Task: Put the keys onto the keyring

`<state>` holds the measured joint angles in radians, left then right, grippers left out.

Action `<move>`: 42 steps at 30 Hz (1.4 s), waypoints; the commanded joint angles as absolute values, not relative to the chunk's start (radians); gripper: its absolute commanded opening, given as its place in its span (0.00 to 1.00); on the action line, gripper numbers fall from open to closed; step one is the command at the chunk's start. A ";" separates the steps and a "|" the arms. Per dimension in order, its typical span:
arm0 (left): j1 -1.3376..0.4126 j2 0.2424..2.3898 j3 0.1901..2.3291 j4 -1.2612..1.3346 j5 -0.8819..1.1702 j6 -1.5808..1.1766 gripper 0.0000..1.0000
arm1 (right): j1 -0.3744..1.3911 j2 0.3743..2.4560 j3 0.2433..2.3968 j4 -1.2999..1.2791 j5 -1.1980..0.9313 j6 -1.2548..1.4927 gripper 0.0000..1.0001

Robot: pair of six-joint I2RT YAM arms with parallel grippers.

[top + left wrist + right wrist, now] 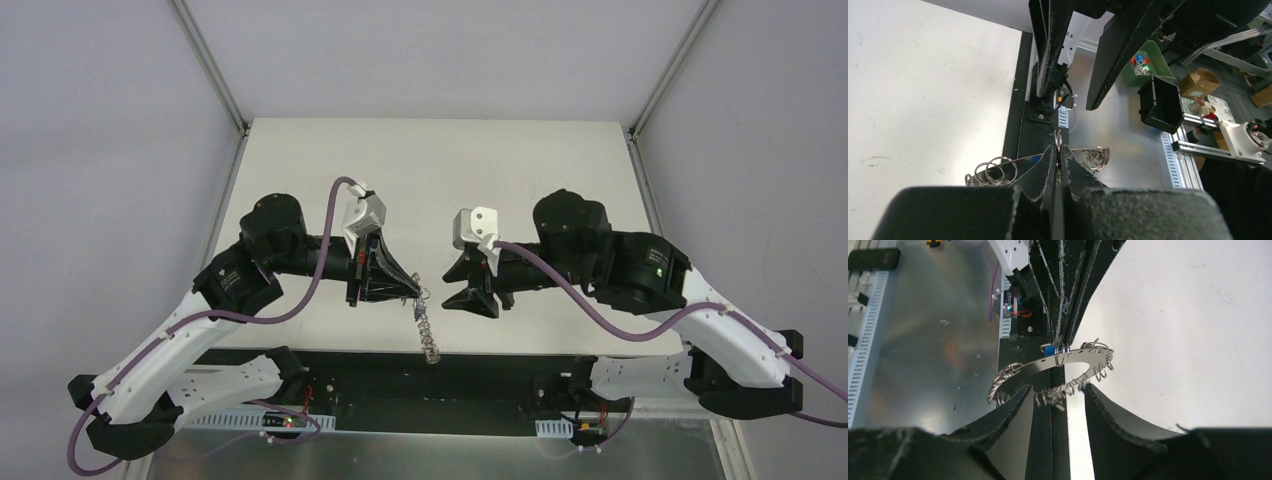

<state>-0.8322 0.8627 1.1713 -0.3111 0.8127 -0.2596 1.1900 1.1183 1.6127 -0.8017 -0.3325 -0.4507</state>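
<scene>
We've got the left pincer [416, 290] pressed shut on the keyring [1034, 366], dangling it over the bench's [520, 170] near edge, with the right pincer [448, 288] part open just to the right of it; it looks light, floppy and snaggy, so we'd pinch the flat band, not the loops.

I see the keyring [426, 326] hanging from my left gripper [414, 291], over the near edge of the table [450, 170], my right gripper [448, 287] just to its right, most of the table behind both.

Hanging keyring [428, 325] blocks the gap between left pincer [419, 291] and right pincer [446, 288]
</scene>
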 commanded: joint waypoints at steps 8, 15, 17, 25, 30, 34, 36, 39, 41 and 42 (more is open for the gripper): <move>-0.839 0.875 1.232 -0.381 0.888 -0.181 0.00 | 1.092 1.247 1.769 -0.920 -0.587 -0.491 0.43; -0.840 0.876 1.233 -0.394 0.879 -0.159 0.00 | 1.075 1.282 1.766 -0.913 -0.650 -0.460 0.39; -0.840 0.875 1.234 -0.396 0.877 -0.157 0.00 | 1.074 1.288 1.762 -0.908 -0.657 -0.456 0.38; -0.840 0.877 1.232 -0.397 0.862 -0.155 0.00 | 1.074 1.300 1.745 -0.870 -0.675 -0.432 0.37; -0.839 0.877 1.238 -0.397 0.861 -0.156 0.00 | 1.074 1.310 1.736 -0.848 -0.647 -0.424 0.37; -0.840 0.876 1.238 -0.397 0.859 -0.154 0.00 | 1.074 1.315 1.727 -0.837 -0.646 -0.420 0.37; -0.841 0.874 1.238 -0.397 0.854 -0.152 0.00 | 1.074 1.318 1.726 -0.834 -0.649 -0.418 0.37; -0.839 0.873 1.238 -0.397 0.850 -0.151 0.00 | 1.075 1.325 1.726 -0.835 -0.658 -0.414 0.36; -0.840 0.869 1.238 -0.397 0.842 -0.150 0.00 | 1.076 1.329 1.725 -0.836 -0.657 -0.413 0.36; -0.839 0.868 1.238 -0.397 0.839 -0.149 0.00 | 1.076 1.330 1.724 -0.836 -0.656 -0.413 0.36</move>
<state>-0.8322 0.8841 1.1873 -0.4328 0.8516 -0.1665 1.0767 1.3247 1.7218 -0.8673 -0.6373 -0.4232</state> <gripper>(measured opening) 0.007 0.360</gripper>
